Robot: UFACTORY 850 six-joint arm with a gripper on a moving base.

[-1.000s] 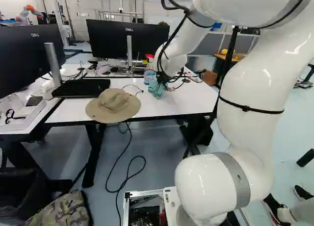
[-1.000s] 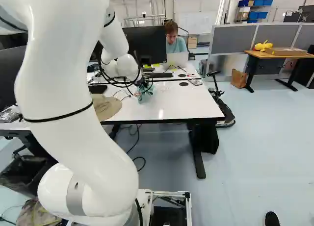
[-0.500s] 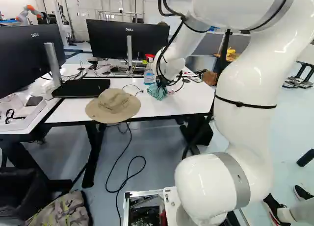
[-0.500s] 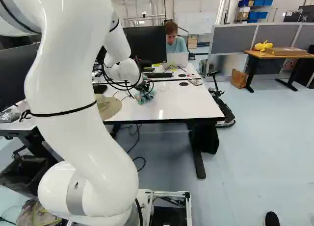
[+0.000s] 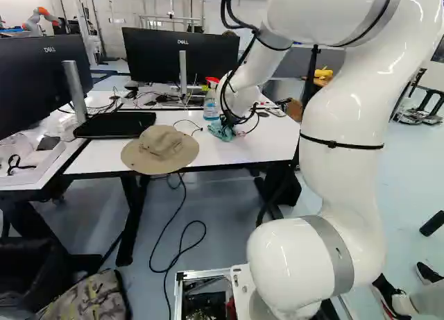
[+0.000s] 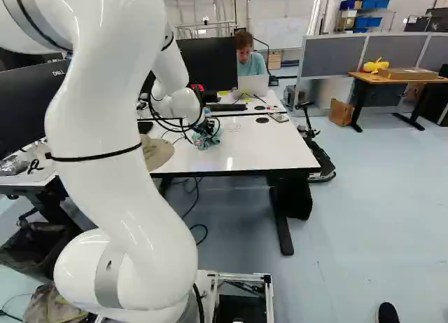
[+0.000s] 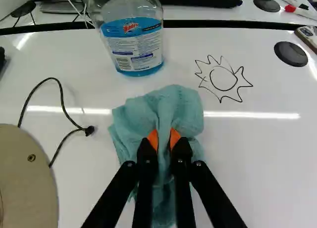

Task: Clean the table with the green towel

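While the hat (image 7: 25, 181) lies at the gripper's (image 7: 164, 139) 8 o'clock and the bottle (image 7: 131, 46) at 11, 2 nearly closed fingers (image 7: 153, 138) pinch the towel (image 7: 179, 107) on the table (image 7: 257, 163), bunched probably to wipe off the drawing (image 7: 223, 79) at 1.

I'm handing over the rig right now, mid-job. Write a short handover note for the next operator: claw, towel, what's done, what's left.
Claw: shut on the green towel, bunched between its pads, over the white table and apparently touching it.
Nearby: spray bottle upright ahead of the towel; hat and its cord on one side, the sun-like line drawing on the other.
Done: towel gripped and at the table. Whether any part has been wiped, I can't tell.
Left: the drawing is unwiped. Probably wipe toward it next, minding the bottle.
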